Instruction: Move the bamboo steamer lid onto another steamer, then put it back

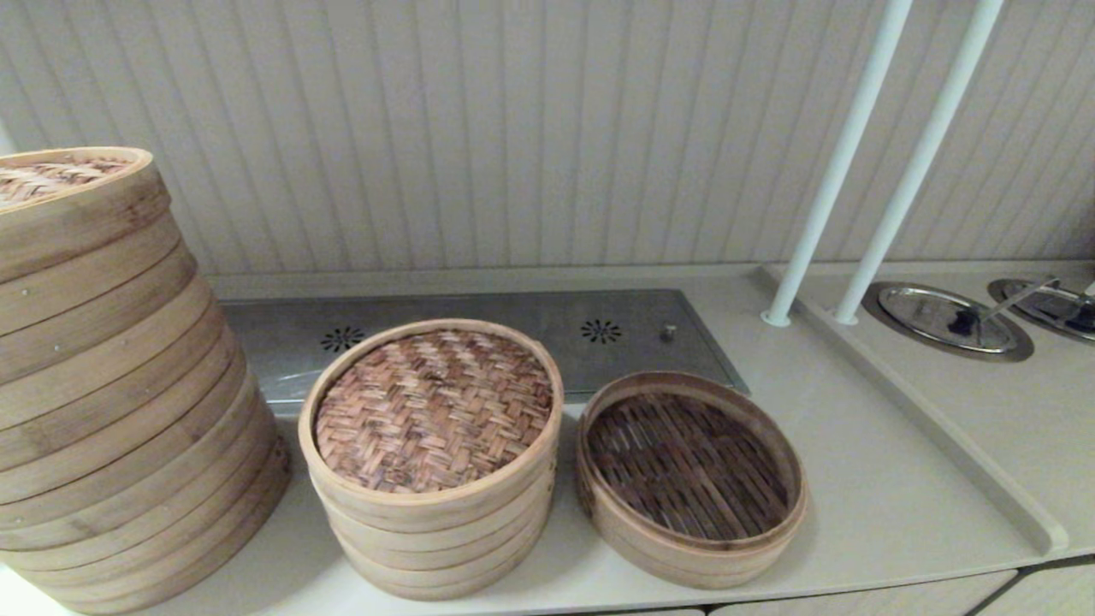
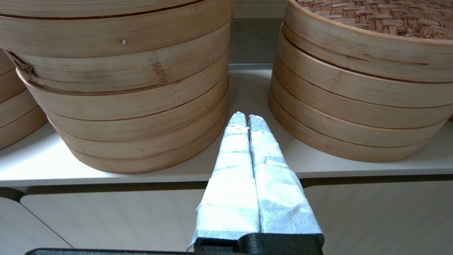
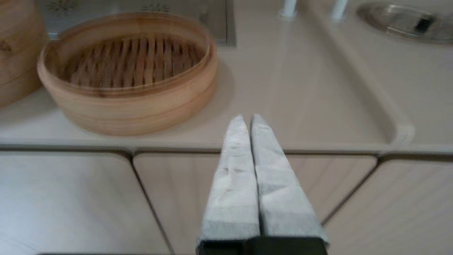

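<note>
The bamboo steamer lid (image 1: 432, 409), reddish-brown herringbone weave in a pale hoop, sits on top of the several-tier middle stack (image 1: 432, 530); its edge also shows in the left wrist view (image 2: 382, 16). To its right stands the low single steamer (image 1: 689, 475) with a dark slatted floor, uncovered, seen too in the right wrist view (image 3: 129, 71). My left gripper (image 2: 246, 118) is shut with nothing in it, low at the counter's front edge between the tall stack and the middle stack. My right gripper (image 3: 246, 118) is shut and empty, in front of the counter edge, right of the low steamer.
A very tall, wide steamer stack (image 1: 103, 385) fills the left. A metal panel (image 1: 479, 334) lies behind the steamers. Two white poles (image 1: 843, 162) rise at the back right, beside round metal lids (image 1: 945, 318) set in a raised counter section.
</note>
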`<state>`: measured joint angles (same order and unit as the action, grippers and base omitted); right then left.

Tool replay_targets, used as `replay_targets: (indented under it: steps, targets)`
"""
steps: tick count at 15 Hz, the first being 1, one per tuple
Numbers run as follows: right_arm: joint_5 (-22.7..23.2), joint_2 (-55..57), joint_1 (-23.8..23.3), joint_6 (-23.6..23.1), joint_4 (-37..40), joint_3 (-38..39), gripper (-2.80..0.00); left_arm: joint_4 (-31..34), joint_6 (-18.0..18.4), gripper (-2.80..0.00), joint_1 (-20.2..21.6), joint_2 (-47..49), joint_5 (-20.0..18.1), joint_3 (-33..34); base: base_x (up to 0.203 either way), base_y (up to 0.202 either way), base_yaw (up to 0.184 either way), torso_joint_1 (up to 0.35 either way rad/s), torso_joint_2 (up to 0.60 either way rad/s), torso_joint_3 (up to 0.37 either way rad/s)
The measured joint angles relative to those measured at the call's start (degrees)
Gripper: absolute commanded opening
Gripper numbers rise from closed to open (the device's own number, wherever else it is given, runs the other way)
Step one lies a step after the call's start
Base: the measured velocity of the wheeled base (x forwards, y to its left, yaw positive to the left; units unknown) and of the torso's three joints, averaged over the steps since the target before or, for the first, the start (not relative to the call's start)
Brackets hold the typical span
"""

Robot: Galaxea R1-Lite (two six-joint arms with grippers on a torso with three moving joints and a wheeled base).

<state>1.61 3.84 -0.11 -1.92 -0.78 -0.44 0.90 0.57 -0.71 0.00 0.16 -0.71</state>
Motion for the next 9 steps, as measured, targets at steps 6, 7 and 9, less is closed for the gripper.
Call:
replay_targets:
  steps: [6,7,9]
  targets:
    - [-1.3,-3.7,0.0,2.2,1.0,0.4,-2.80,0.0,0.0,-2.80,0.0,0.0,0.0,0.0,0.000,0.000,0.000,0.000,0.00,0.000]
    - [-1.8,-3.8,0.0,2.7,1.0,0.4,-2.80,0.0,0.0,-2.80,0.0,0.0,0.0,0.0,0.000,0.000,0.000,0.000,0.00,0.000]
    - [-2.3,-3.8,0.1,3.1,1.0,0.4,-2.80,0.0,0.0,-2.80,0.0,0.0,0.0,0.0,0.000,0.000,0.000,0.000,0.00,0.000]
